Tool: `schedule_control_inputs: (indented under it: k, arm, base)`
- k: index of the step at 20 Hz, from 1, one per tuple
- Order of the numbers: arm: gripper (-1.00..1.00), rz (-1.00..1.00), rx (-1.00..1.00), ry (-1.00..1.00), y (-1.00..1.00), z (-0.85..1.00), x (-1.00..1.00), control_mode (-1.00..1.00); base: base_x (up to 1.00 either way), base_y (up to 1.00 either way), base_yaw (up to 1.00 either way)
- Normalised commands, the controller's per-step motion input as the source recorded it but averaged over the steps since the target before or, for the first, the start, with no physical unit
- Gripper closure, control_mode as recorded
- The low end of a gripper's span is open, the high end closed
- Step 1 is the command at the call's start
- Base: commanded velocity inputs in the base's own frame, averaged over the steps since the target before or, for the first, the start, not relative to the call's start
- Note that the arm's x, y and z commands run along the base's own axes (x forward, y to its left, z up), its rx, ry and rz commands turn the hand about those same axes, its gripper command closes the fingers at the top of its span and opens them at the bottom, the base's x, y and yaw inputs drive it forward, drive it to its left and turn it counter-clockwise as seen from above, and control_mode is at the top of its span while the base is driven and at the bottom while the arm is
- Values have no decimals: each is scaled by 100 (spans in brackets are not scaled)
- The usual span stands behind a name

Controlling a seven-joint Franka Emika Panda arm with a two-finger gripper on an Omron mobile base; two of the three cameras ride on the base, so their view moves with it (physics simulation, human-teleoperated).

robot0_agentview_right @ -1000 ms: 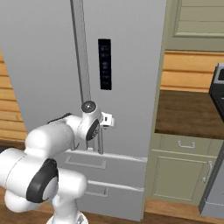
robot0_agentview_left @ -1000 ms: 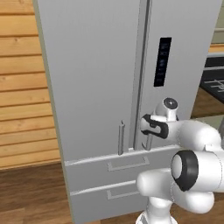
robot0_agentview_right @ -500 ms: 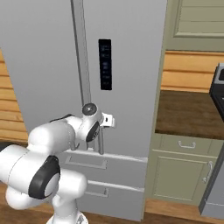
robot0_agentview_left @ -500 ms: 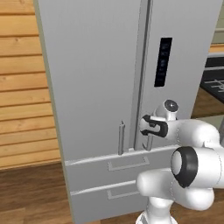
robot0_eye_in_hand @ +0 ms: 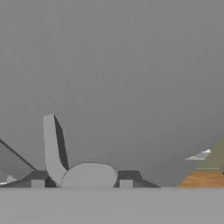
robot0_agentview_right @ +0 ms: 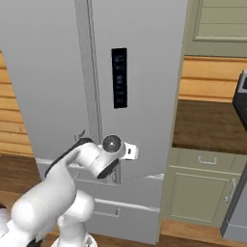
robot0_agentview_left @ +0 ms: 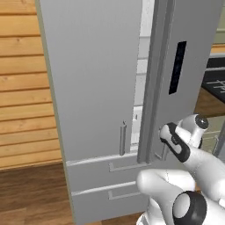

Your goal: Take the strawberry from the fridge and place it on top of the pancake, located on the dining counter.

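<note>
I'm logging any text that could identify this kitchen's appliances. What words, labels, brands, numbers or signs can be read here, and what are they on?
No text can be read.
Dark control panel on the right door of the fridge: a column of small pale marks, too small and blurred to read in either base view.
Fridge doors, drawers, cabinets and wooden wall: no lettering or brand visible.

matt grey metal fridge (robot0_agentview_left: 92,79), wood plank wall (robot0_agentview_left: 22,88)
</note>
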Motion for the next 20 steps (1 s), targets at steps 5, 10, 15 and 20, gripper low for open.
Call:
schedule_control_inputs:
  k: [5, 10, 15, 20]
  arm:
    - [100, 0, 16, 2, -100, 14, -82, -100]
    - [-100, 0, 19, 6, -98, 56, -60, -100]
    - [-100, -5, 3, 0, -73, 94, -99, -100]
    - [-100, -5, -12, 5, 34, 93, -84, -100]
  base:
    - [0, 0, 0]
    - [0, 0, 0]
    - [0, 0, 0]
    - [0, 0, 0]
